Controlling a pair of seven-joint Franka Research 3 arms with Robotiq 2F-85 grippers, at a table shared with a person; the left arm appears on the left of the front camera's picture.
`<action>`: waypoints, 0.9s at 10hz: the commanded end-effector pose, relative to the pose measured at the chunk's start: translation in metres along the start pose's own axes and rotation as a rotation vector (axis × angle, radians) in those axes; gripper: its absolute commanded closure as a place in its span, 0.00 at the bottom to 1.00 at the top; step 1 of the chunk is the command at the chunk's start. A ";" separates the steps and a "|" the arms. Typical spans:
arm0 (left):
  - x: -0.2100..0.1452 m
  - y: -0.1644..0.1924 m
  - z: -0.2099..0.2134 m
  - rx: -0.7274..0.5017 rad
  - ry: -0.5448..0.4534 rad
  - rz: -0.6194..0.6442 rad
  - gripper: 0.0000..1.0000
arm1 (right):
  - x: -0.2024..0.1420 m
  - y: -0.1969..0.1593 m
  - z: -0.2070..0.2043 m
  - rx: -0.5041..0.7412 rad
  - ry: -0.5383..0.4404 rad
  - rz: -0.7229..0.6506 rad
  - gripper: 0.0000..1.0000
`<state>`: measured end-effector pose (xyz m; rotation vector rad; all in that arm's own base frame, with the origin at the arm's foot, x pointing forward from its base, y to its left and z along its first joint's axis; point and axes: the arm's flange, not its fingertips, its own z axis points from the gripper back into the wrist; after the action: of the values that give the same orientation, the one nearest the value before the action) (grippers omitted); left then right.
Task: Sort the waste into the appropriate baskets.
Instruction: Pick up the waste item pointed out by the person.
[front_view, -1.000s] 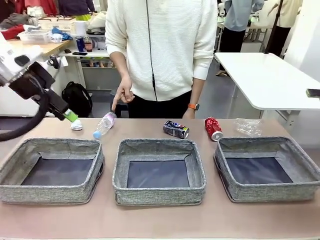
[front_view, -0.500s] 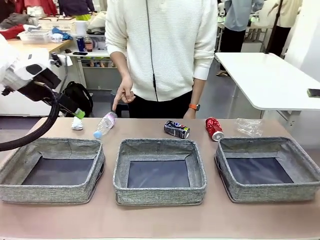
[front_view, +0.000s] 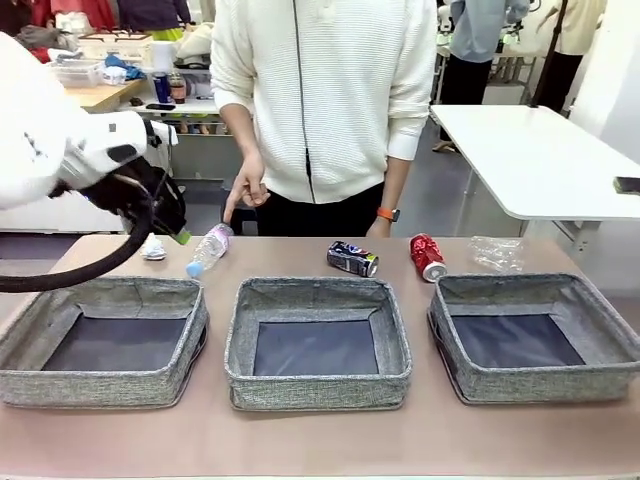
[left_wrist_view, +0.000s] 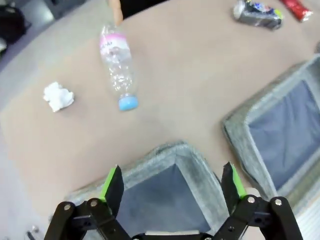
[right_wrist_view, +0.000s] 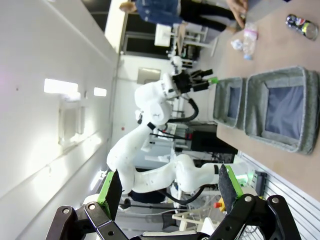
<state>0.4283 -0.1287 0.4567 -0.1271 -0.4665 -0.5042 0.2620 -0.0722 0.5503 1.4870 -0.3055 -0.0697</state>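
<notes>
Along the table's far side lie a white tissue wad (front_view: 153, 247), a clear plastic bottle (front_view: 208, 250), a dark can (front_view: 352, 258), a red can (front_view: 427, 257) and a clear plastic bag (front_view: 497, 254). Three grey baskets stand in front: left (front_view: 120, 290), middle (front_view: 315, 290), right (front_view: 530, 285). My left gripper (front_view: 178, 230) hangs open above the table between tissue and bottle. In the left wrist view the left gripper (left_wrist_view: 172, 182) is open and holds nothing, over the left basket's (left_wrist_view: 165, 152) far wall, with bottle (left_wrist_view: 117, 65) and tissue (left_wrist_view: 58, 96) beyond. The right gripper (right_wrist_view: 169, 185) is open and holds nothing.
A person in a white sweater stands at the far edge, one hand (front_view: 243, 195) pointing down at the bottle. A white table (front_view: 540, 160) stands behind on the right. The table's front strip before the baskets is bare.
My left arm has swung to the right and forward, bringing its open gripper from beside the tissue to between tissue and bottle. The waste and the person's hand have not moved.
</notes>
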 end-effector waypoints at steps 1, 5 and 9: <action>0.035 0.002 -0.031 0.044 0.109 0.050 0.00 | 0.003 0.003 -0.001 0.021 -0.003 0.028 0.00; 0.088 0.035 -0.111 0.043 0.179 -0.006 0.00 | 0.003 0.003 -0.001 0.021 -0.003 0.028 0.00; 0.097 0.058 -0.171 0.112 0.224 0.058 0.00 | 0.003 0.003 -0.001 0.021 -0.003 0.028 0.00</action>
<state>0.5932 -0.1610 0.3502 -0.0137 -0.2810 -0.4782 0.2626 -0.0727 0.5514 1.4869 -0.3074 -0.0683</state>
